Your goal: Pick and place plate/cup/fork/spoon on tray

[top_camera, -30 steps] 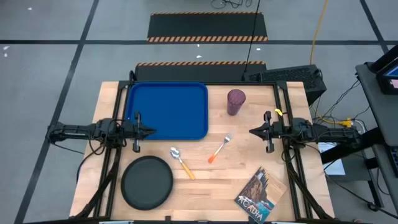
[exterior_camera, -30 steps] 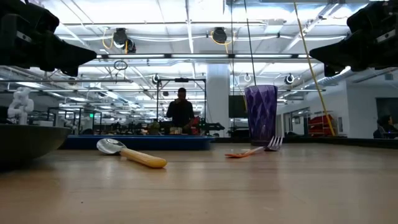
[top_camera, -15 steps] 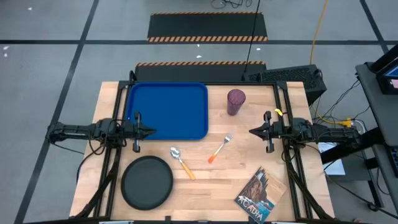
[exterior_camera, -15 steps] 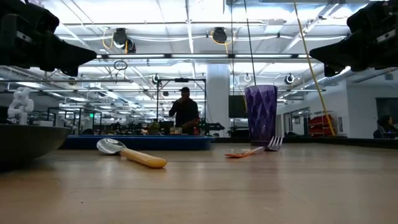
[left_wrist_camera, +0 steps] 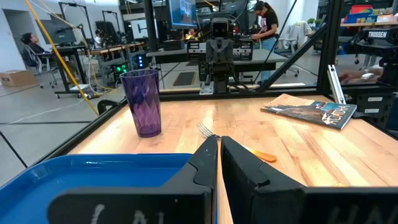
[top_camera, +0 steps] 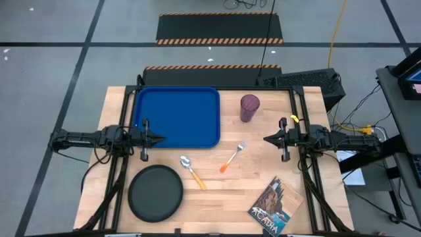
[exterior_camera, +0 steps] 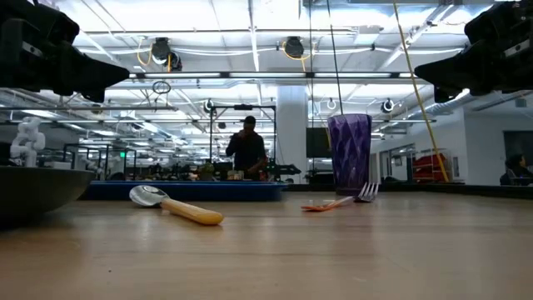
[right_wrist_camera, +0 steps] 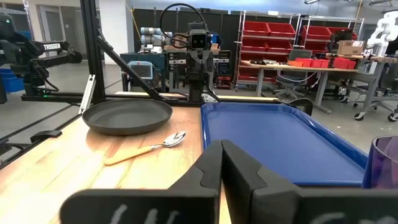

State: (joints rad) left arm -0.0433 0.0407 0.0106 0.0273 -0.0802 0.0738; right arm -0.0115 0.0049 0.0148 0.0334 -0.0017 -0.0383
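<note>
Hovering shut and empty-handed, the left gripper [top_camera: 160, 139] hangs over the tray's [top_camera: 176, 117] edge while the right gripper [top_camera: 266, 139] faces it, beside the fork [top_camera: 232, 157].

The booklet [top_camera: 272, 208] at the table's near right corner carried a title in pale capitals that seemed to read "ACADIA", though the letters were too small to be sure. "TROSSEN" stood in white on a dark arm [left_wrist_camera: 374, 35] in the room behind, seen from the left wrist, and again on another arm [right_wrist_camera: 53, 46] seen from the right wrist. No other writing could be read.
</note>
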